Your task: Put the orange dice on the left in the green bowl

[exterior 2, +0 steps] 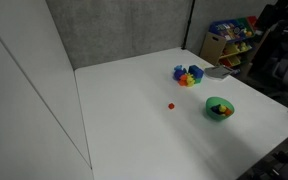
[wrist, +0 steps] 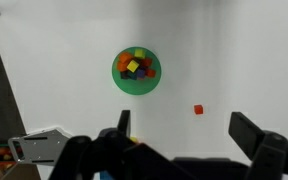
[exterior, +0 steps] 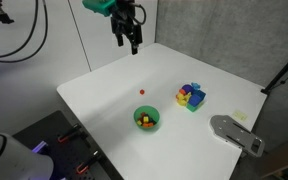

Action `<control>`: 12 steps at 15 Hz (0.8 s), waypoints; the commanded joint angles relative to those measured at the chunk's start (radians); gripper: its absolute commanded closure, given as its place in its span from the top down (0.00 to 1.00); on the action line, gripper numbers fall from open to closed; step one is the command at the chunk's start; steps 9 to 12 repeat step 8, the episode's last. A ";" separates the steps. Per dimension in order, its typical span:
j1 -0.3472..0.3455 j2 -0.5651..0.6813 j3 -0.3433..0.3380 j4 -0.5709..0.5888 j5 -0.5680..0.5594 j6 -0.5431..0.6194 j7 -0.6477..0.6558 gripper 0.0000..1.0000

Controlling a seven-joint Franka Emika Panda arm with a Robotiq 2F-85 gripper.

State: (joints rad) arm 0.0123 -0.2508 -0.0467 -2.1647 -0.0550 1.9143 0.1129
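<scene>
— When the gripper (exterior: 130, 42) hung high over the far corner of the worktop (exterior: 99, 100), how did its jaws stand?

— Spread wide, with nothing between them. In the wrist view the gripper (wrist: 189, 140) came in from the bottom, and its two dark fingers (wrist: 250, 131) sat well apart with bare white surface showing between them.

— And the orange dice (exterior: 141, 92)?

— It lay alone on the white top, toward the middle and touching nothing. In the wrist view the dice (wrist: 197, 110) showed just above the gap between the fingers. In an exterior view it (exterior 2: 170, 104) was a red speck with clear surface on every side.

— How close was the green bowl (exterior: 146, 130)?

— Near the dice but apart from it, toward the near corner. The bowl (wrist: 118, 72) already held small coloured blocks (wrist: 134, 67), yellow and red among them. In an exterior view the bowl (exterior 2: 231, 105) stood toward the edge on the side away from the white panel.

— What else took up room?

— A cluster of blocks (exterior: 191, 96) sat well off to the side of the dice, toward the edge where a grey flat piece (exterior: 234, 133) lay. The cluster (exterior 2: 188, 75) stood close to the far edge in an exterior view.

— So where was the free space?

— It ran from the far corner down to the dice, and a broad bare stretch of worktop (exterior 2: 124, 120) reached to the edge along the white panel.
</scene>
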 commanded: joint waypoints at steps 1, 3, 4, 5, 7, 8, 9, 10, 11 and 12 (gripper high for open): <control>-0.014 -0.044 0.044 0.053 -0.066 -0.116 0.010 1.00; -0.014 -0.060 0.057 0.069 -0.089 -0.151 0.008 1.00; -0.011 -0.050 0.047 0.044 -0.058 -0.109 -0.001 1.00; -0.011 -0.055 0.051 0.047 -0.061 -0.115 -0.001 1.00; -0.010 -0.053 0.052 0.043 -0.061 -0.113 -0.001 1.00; -0.010 -0.049 0.051 0.042 -0.061 -0.113 -0.001 1.00; -0.010 -0.049 0.051 0.042 -0.061 -0.113 -0.001 1.00; -0.010 -0.049 0.051 0.042 -0.061 -0.113 -0.001 1.00; -0.010 -0.049 0.051 0.042 -0.061 -0.113 -0.001 1.00; -0.010 -0.049 0.051 0.042 -0.061 -0.113 -0.001 1.00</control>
